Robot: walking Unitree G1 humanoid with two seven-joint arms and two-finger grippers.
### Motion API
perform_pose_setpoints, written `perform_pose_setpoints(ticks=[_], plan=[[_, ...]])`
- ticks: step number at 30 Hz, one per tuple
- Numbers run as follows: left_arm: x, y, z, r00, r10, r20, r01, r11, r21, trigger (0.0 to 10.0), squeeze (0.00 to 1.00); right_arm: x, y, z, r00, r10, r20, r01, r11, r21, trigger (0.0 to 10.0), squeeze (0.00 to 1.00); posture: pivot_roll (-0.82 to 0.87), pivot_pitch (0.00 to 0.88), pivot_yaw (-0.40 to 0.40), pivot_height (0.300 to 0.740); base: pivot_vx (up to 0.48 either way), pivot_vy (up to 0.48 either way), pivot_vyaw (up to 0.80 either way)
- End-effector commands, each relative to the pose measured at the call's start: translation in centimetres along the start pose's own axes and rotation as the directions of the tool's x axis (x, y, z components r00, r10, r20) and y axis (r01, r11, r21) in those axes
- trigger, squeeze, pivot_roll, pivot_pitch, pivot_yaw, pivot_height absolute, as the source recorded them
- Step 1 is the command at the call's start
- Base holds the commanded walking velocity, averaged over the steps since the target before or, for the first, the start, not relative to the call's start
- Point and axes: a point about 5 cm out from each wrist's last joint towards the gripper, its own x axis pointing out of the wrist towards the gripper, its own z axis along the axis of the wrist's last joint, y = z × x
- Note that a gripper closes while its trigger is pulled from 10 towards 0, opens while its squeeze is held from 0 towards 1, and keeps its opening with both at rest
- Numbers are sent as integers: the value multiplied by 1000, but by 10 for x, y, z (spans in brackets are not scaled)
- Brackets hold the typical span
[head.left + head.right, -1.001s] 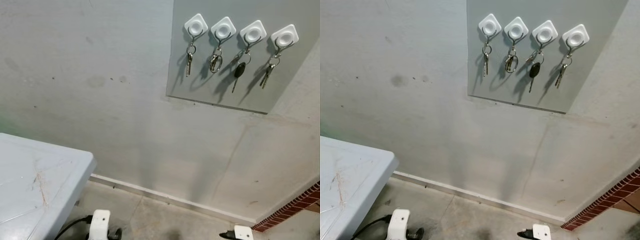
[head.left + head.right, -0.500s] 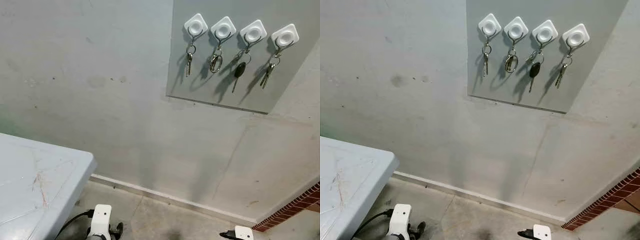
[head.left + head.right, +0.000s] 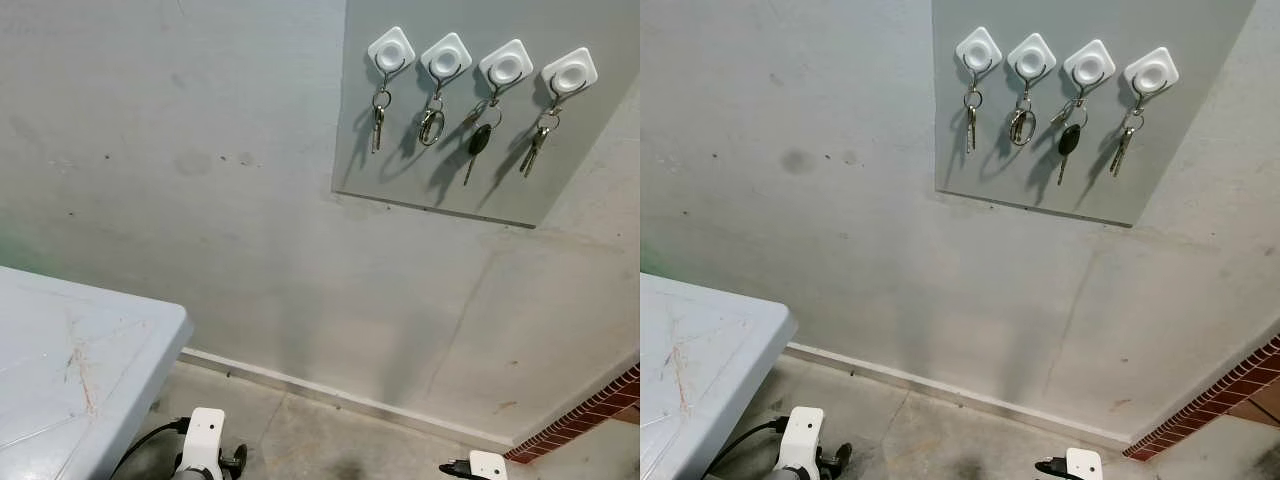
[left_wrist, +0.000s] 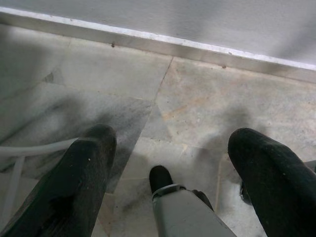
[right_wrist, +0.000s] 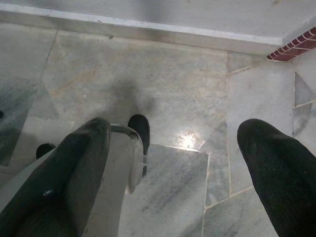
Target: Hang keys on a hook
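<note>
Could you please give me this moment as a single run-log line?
hooks: all four hold keys | left gripper: open, low over floor | right gripper: open, low over floor | table: robot's left

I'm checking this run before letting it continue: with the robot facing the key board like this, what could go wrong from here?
All four white hooks already carry keys, so another set might crowd one and knock it loose. Both the left gripper and the right gripper hang low over the floor with jaws open and nothing held, so no keys are ready to hang. The table edge sits close beside the left arm and could be bumped.
</note>
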Motion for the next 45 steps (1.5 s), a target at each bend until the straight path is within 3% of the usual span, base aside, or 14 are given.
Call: perform_pose_setpoints(ticks=[1, 45], plan=[[0, 0, 0, 1000, 0, -3, 0, 1000, 7, 10000, 0, 0, 0, 1, 1000, 0, 4, 0, 1000, 5, 10000, 0, -47, 0, -2, 740, 0, -480, 0], [2, 0, 5, 1000, 5, 6, -5, 1000, 5, 10000, 0, 0, 0, 1, 1000, -11, 1, 11, 1000, 9, 10000, 0, -46, 0, -4, 740, 0, -439, -87]])
